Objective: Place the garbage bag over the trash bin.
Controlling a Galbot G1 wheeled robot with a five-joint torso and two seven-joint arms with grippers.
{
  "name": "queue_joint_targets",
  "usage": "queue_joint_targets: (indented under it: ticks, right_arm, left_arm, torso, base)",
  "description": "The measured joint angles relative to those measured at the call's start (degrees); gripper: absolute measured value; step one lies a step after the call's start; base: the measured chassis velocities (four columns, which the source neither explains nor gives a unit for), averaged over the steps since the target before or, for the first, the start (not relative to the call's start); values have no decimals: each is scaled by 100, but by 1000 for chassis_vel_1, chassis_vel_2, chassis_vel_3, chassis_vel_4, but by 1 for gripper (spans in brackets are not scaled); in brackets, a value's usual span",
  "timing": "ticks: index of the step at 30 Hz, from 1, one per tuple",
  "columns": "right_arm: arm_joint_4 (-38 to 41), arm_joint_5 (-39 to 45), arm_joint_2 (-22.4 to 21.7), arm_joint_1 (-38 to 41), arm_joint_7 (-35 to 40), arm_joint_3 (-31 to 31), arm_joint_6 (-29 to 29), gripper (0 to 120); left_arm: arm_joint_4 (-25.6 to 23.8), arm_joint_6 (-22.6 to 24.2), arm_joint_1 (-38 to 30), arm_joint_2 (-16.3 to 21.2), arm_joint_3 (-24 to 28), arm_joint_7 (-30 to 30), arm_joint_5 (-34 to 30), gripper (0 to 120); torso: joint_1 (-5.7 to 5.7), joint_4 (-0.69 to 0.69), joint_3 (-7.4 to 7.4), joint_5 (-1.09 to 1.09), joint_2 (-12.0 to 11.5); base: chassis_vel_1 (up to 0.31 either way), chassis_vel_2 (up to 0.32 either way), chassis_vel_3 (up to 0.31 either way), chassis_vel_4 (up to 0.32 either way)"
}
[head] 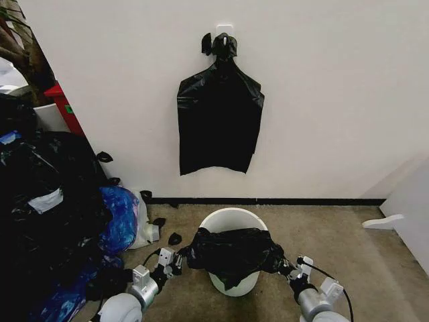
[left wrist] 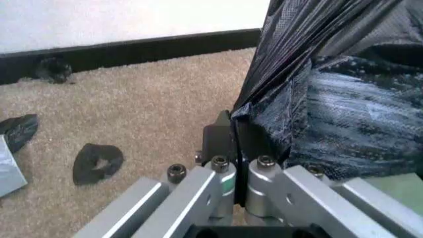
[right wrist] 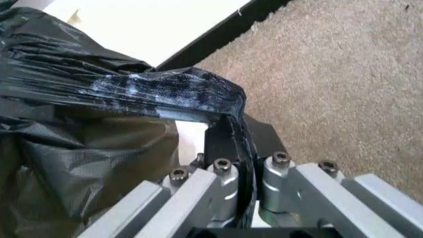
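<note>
From the head camera I have the garbage bag (head: 233, 253) stretched sideways between my two grippers, sitting across the front half of the trash bin (head: 231, 221). The bin stands on the carpet (head: 335, 255) just short of the wall (head: 322, 100), and its back rim and white inside are open above the bag; part of the bag hangs down over the bin's front wall.

My left gripper (head: 179, 260) is at the bag's left end, beside the bin's left wall. On the left wrist camera its jaws are pressed together on a gathered fold of the bag (left wrist: 317, 99), with black film pinched in the narrow slit between them at the left gripper (left wrist: 235, 144).

My right gripper (head: 287, 266) is at the bag's right end, just off the bin's right wall. On the right wrist camera the jaws are likewise closed on the bag (right wrist: 99, 124), a twisted strip of plastic running down into the thin gap at the right gripper (right wrist: 239, 144). The film pulls taut from that grip toward the bag's body.

On the wall above hangs a flat bunch of black bags (head: 220, 121), knotted at the top. To my left lies a heap of bulging black bags (head: 47, 201), and small black scraps (head: 174, 238) lie on the carpet near the skirting.
</note>
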Motion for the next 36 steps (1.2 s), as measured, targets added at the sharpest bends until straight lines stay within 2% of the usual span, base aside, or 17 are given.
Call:
queue_joint_targets:
  ticks: [5,7,10,13,15,17,24,25,28,31,32,36]
  right_arm:
    - [57,-231,15,-36,-7,-9,91,1]
    - [181,-376,-7,-151,-6,-2,118,12]
    - [234,-424,-24,-216,-3,5,121,18]
    - [427,-528,-121,-469,30,61,120,34]
    - [563,-529,-197,-605,50,101,114,42]
    - [590,-526,-216,-631,52,110,112,44]
    - [904,-474,-488,-1001,62,258,91,76]
    - [904,-474,-488,-1001,62,258,91,76]
    - [946,-461,-516,-1075,50,290,94,89]
    - [968,-455,-515,-1085,48,308,98,98]
    - [968,-455,-515,-1085,48,308,98,98]
    - [896,-556,-499,-1076,23,310,151,100]
  left_arm:
    - [-125,-22,34,27,-13,-6,78,0]
    - [-270,8,61,65,-15,-94,137,0]
    - [-340,42,75,84,-22,-133,162,3]
    - [-598,88,150,141,-52,-220,244,20]
    - [-786,111,211,165,-90,-267,246,28]
    - [-816,113,224,172,-99,-271,247,30]
    - [-1250,141,446,316,-239,-271,266,62]
    - [-1250,141,446,316,-239,-271,266,62]
    - [-1297,145,515,368,-290,-249,266,75]
    - [-1286,120,574,409,-331,-186,279,86]
    - [-1286,120,574,409,-331,-186,279,86]
    - [-1129,-1,647,424,-362,-28,303,99]
  torso:
    - [0,1,1,0,-1]
    - [0,1,1,0,-1]
    - [0,1,1,1,-1]
    - [0,0,2,0,-1]
    - [0,0,1,1,-1]
    - [0,0,1,1,-1]
    - [0,0,1,0,-1]
    - [0,0,1,0,-1]
    - [0,0,0,0,-1]
    - [0,0,0,0,-1]
    - [0,0,0,0,-1]
    - [0,1,0,0,-1]
  base:
    - [0,0,0,0]
    - [0,0,0,0]
    - [0,0,0,0]
    - [0,0,0,0]
    - [0,0,0,0]
    - [0,0,0,0]
    - [0,0,0,0]
    - [0,0,0,0]
    - [0,0,0,0]
    - [0,0,0,0]
    - [0,0,0,0]
    - [0,0,0,0]
